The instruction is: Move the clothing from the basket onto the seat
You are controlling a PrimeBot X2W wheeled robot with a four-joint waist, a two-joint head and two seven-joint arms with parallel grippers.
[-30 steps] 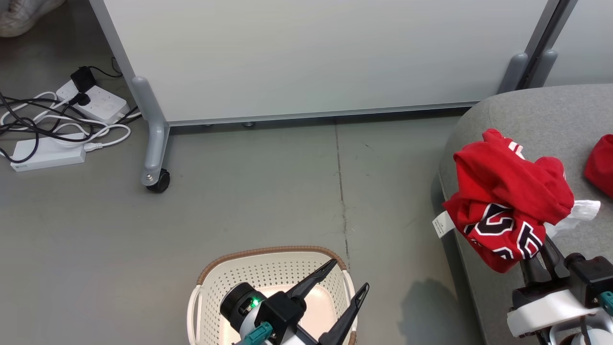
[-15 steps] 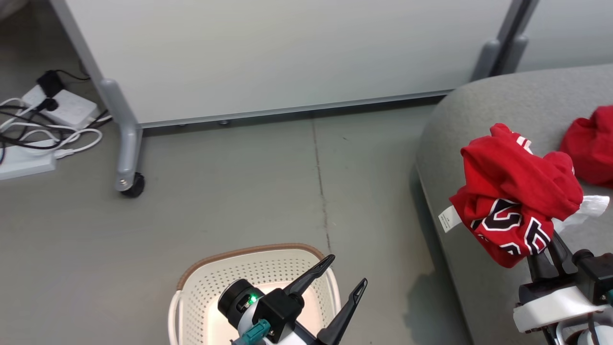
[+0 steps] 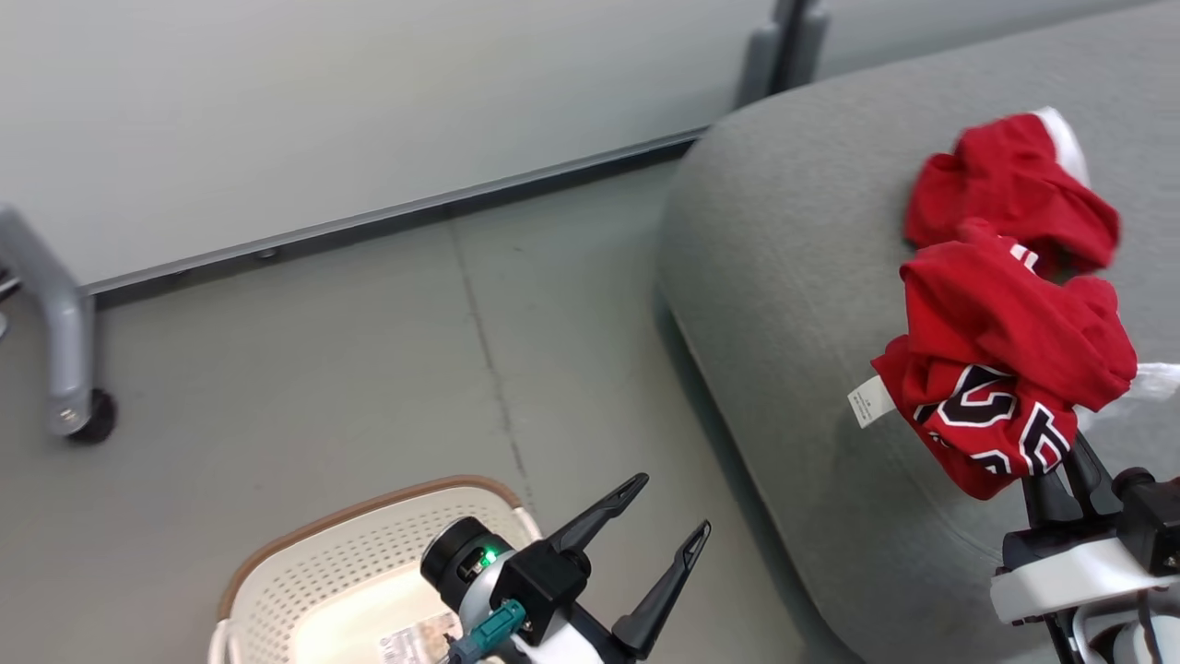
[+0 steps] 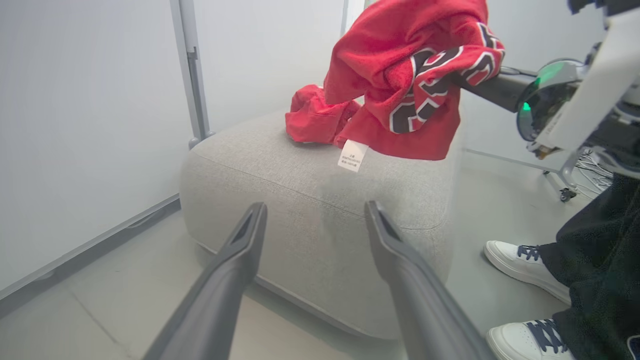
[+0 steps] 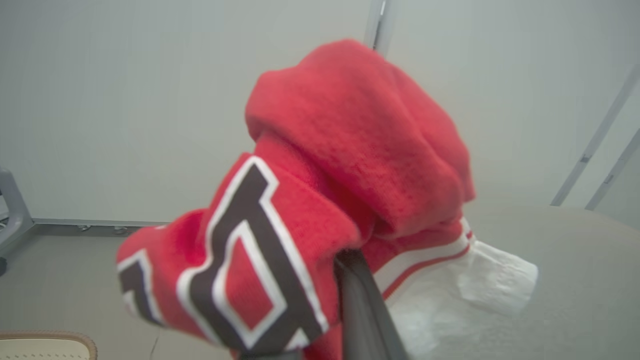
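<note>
Red clothing clenched in right claw, now farther over seat | left claw spread | view swung right

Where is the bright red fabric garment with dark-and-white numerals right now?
At the head view's right, the numbered red garment hangs clamped in the right gripper, over the grey upholstered seat, beside a second red garment lying on it.

A white partition panel is carried on a grey castered leg above the grey floor. A person's white sneakers are seen below dark trousers.
</note>
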